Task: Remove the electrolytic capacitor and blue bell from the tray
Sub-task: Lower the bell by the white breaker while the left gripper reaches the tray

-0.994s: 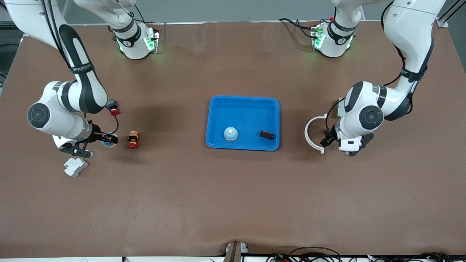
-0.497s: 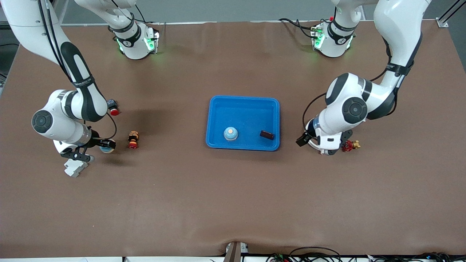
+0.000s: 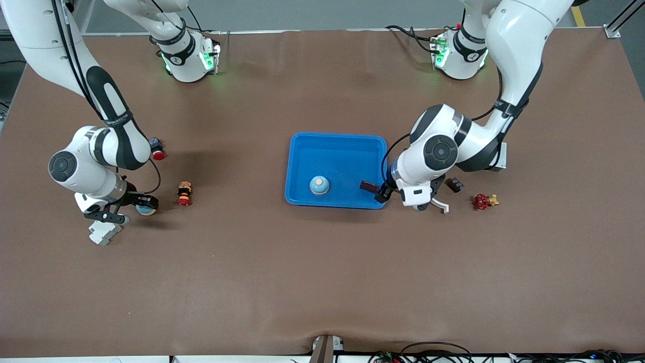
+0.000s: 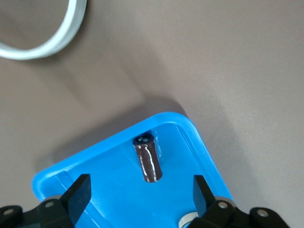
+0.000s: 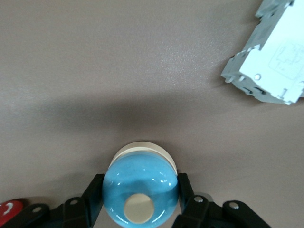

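- Since the electrolytic capacitor (image 4: 147, 159) lies in the tray (image 3: 337, 135) corner low in the front frame, toward the left arm's end, the left gripper (image 4: 141, 197) is mine to use.
- Its fingers (image 4: 80, 192) stand wide and empty over that corner, and the capacitor's long axis points straight out between them.
- The blue bell (image 3: 319, 185) sits alongside in the tray.
- The right gripper (image 5: 140, 209) waits, clamped on another blue dome (image 5: 140, 187) on the worktop (image 3: 322, 277).

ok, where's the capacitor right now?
The electrolytic capacitor lies in the tray, in the corner nearest the front camera toward the left arm's end, beside the blue bell. The open left end effector is over it.
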Robot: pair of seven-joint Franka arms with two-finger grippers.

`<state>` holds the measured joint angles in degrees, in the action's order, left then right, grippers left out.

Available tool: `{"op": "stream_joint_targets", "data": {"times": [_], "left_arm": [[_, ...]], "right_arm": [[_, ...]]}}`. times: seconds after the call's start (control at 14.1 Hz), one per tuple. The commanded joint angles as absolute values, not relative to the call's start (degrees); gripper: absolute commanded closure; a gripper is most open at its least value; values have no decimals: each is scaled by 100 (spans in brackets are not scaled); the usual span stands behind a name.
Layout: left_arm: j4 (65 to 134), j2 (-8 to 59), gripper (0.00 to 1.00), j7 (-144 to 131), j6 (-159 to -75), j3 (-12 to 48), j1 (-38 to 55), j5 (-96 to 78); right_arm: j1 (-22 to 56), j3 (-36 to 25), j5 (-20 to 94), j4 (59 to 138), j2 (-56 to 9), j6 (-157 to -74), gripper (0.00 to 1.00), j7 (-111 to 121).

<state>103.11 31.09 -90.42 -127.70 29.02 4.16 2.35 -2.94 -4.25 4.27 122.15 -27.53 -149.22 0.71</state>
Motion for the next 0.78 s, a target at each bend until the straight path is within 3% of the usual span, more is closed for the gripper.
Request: {"op": "stream_joint_targets", "data": {"times": [0.0, 0.07, 0.14, 0.21, 0.43, 0.71], "left_arm": [[10178, 3322, 5, -9605, -12823, 2822, 738, 333], [10178, 3340, 5, -9780, -12823, 2821, 738, 404], [10186, 3392, 5, -9913, -12841, 2821, 747, 456], [10178, 3471, 7, -9984, -12850, 2821, 756, 518], [10186, 3682, 16, -10317, -13085, 2804, 835, 702], [10187, 3964, 17, -10660, -13315, 2804, 905, 983]], "right_arm": [[-422, -316, 404, 12252, -2769, -15021, 100, 158], [-431, -316, 404, 12243, -2777, -15021, 98, 132], [-448, -316, 404, 12234, -2786, -15021, 12, 132], [-440, -316, 404, 12234, -2786, -15021, 0, 132], [-439, -316, 404, 12243, -2795, -15021, 0, 132], [-378, -334, 369, 12217, -2760, -14933, 0, 167]]}}
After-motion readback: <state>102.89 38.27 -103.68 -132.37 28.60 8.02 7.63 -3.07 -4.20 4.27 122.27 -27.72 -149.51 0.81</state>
